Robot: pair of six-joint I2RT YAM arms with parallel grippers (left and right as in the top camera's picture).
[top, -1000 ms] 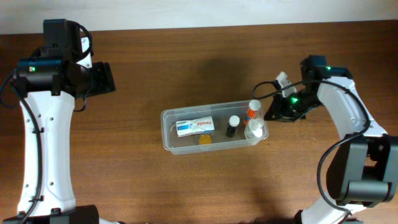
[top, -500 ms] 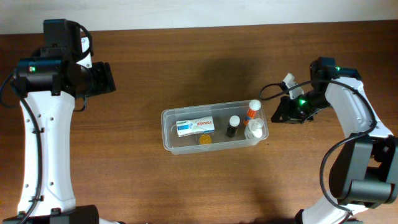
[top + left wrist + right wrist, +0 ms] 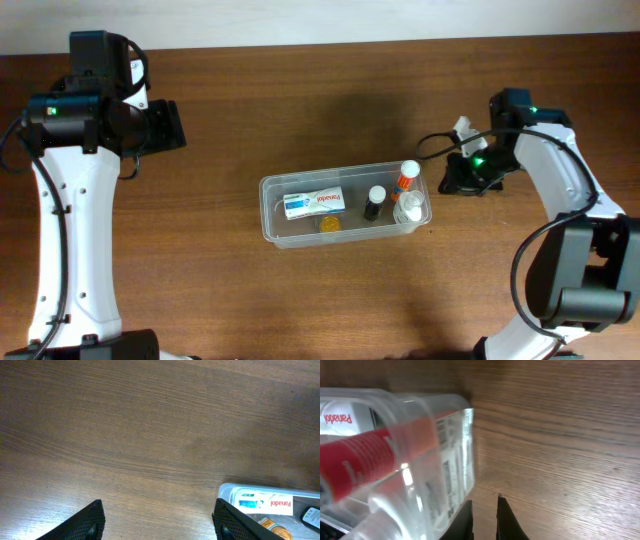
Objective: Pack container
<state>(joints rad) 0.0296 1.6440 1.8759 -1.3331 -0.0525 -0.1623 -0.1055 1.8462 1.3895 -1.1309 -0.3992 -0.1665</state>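
Observation:
The clear plastic container (image 3: 268,190) sits mid-table. It holds a white Panadol box (image 3: 313,203), a small gold item (image 3: 329,225), a dark bottle (image 3: 375,202), a white-capped bottle with an orange label (image 3: 405,177) and a white bottle (image 3: 407,209). My right gripper (image 3: 446,186) is just right of the container's right end, low over the table. In the right wrist view its fingers (image 3: 484,512) are nearly together with nothing between them, beside the container's corner (image 3: 466,435). My left gripper (image 3: 160,522) is open and empty, far to the upper left (image 3: 172,126).
The left wrist view shows the container's left corner (image 3: 226,491) and the Panadol box (image 3: 265,503) at lower right, with bare wood elsewhere. A white wall edge (image 3: 320,20) runs along the table's back. A cable (image 3: 432,140) loops near the right arm.
My right gripper drew away from the container to the right, then came back slightly left towards its end. The left arm and the container's contents have not moved.

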